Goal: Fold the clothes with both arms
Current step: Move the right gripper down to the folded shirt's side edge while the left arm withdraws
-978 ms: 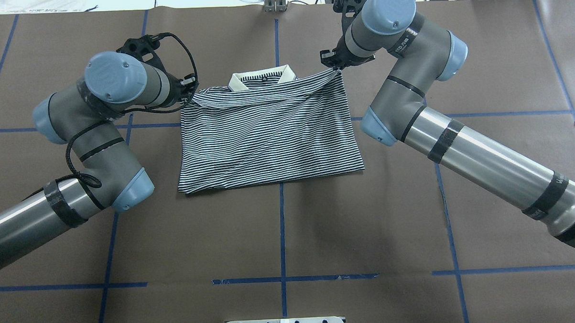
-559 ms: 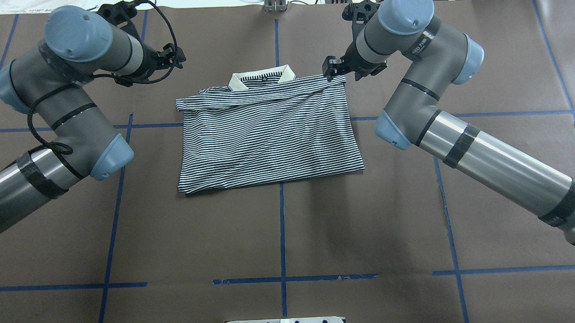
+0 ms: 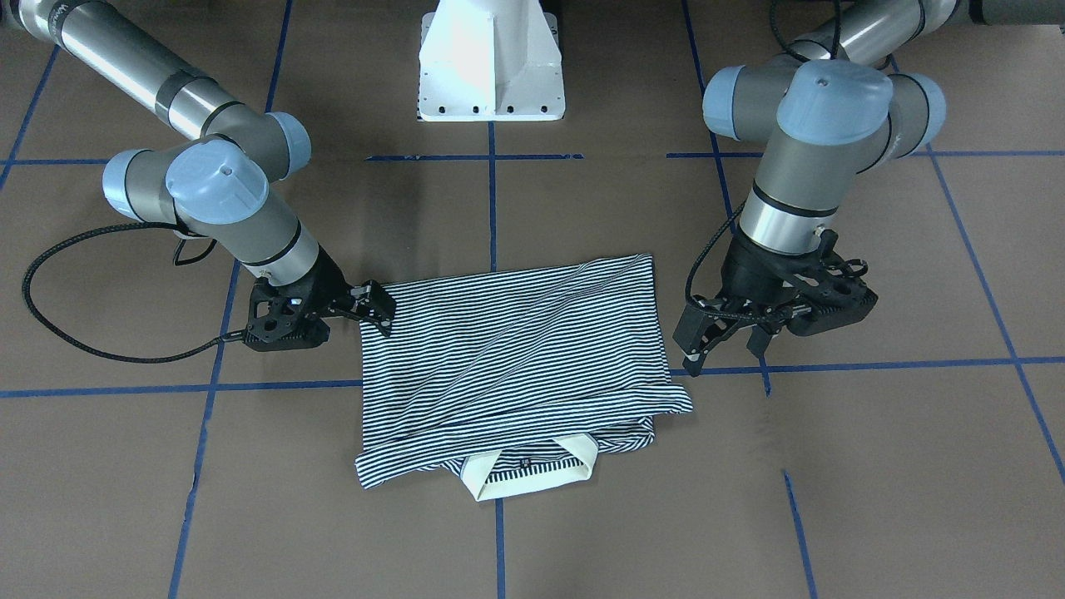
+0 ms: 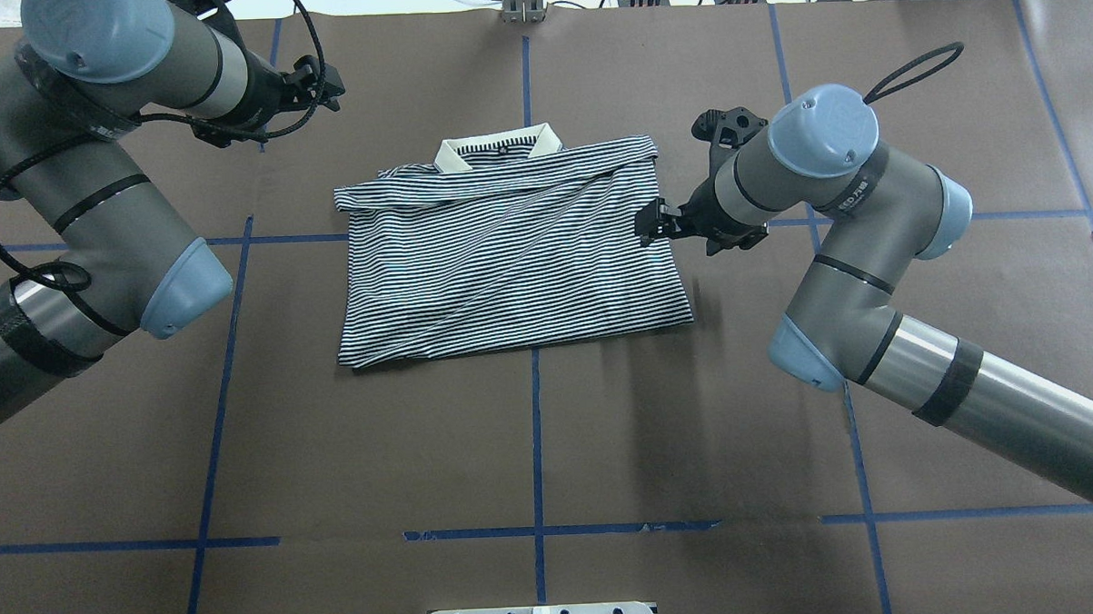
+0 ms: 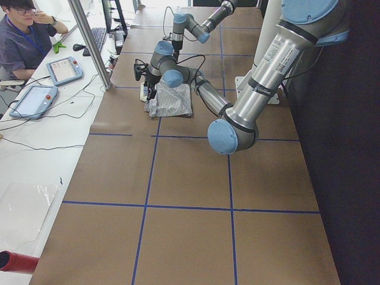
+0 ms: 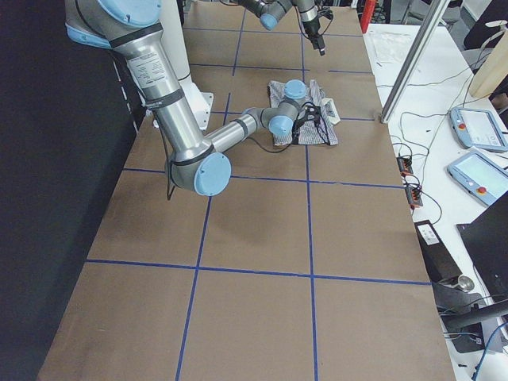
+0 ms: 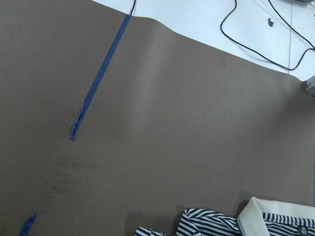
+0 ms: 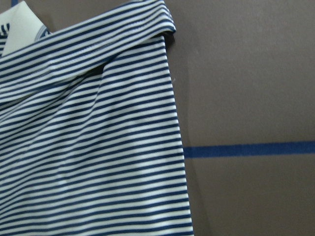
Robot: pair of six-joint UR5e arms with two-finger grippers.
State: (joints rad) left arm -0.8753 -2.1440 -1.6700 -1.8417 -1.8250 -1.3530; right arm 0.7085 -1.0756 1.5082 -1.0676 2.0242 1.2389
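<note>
R gripper [image 4: 645,224] slid from corner to mid-edge of shirt [image 4: 508,254]; L gripper [image 4: 328,86] backed off.
R nearer, open; L spread wide.

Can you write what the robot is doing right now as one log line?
shirt: folded, lying flat | left hand: open, off shirt | right hand: at shirt's side edge, open

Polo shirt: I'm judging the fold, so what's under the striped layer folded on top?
Only the cream collar and some striped fabric beside it poke out from beneath the folded top layer of the polo shirt. Most of the shirt underneath is covered and cannot be seen.
</note>
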